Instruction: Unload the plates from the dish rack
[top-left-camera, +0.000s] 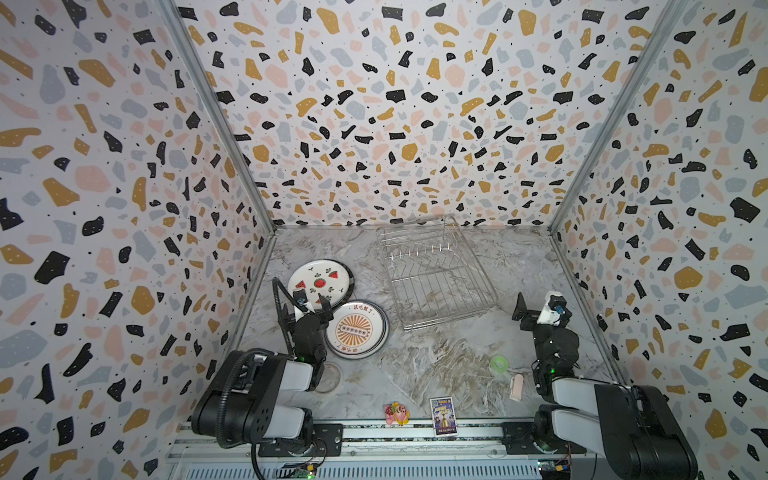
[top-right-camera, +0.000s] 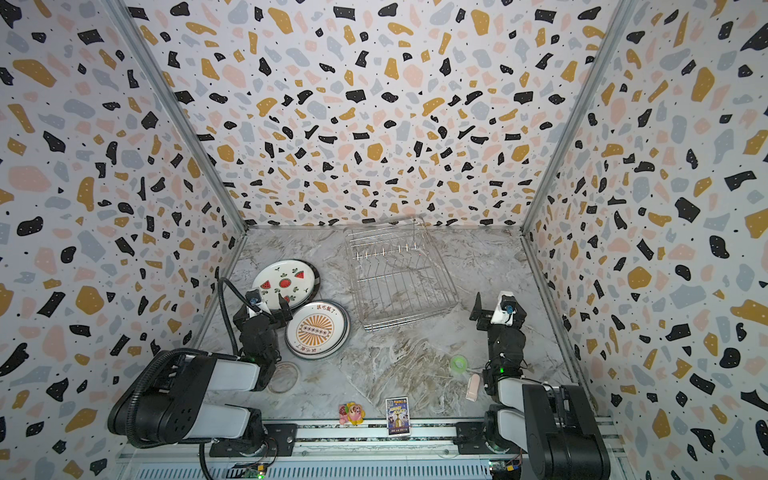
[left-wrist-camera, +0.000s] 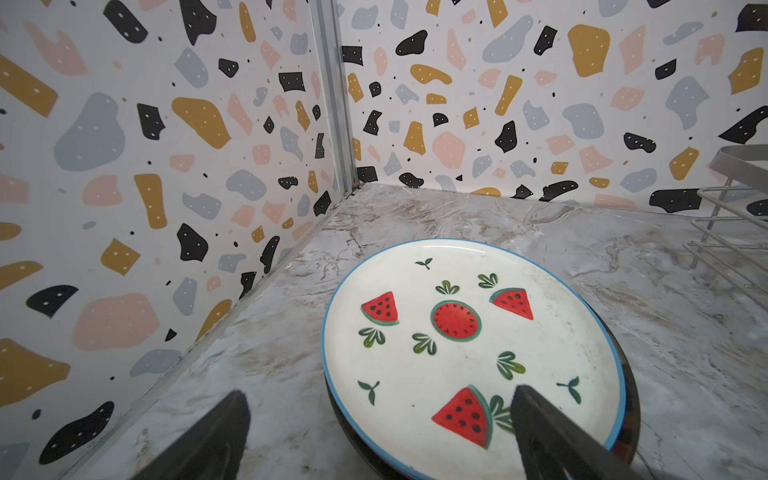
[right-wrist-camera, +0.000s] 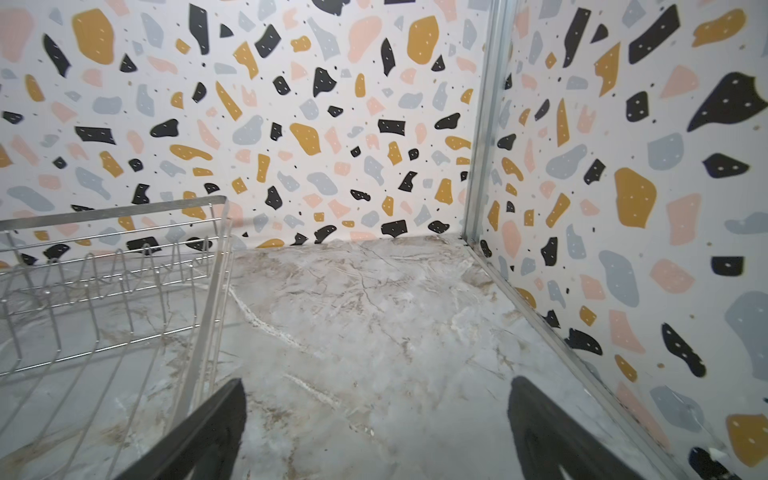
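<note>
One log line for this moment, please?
dish rack: empty | plates: stacked left of it | left gripper: open | right gripper: open

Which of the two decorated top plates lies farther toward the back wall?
The white, blue-rimmed round plate painted with watermelon slices; the orange-sunburst round plate lies nearer the front.

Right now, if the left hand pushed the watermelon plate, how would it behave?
The watermelon plate probably slides readily: it lies flat atop a dark plate, both looking glazed. Likely rigid and breakable; it could chip slipping onto the marble table.
</note>
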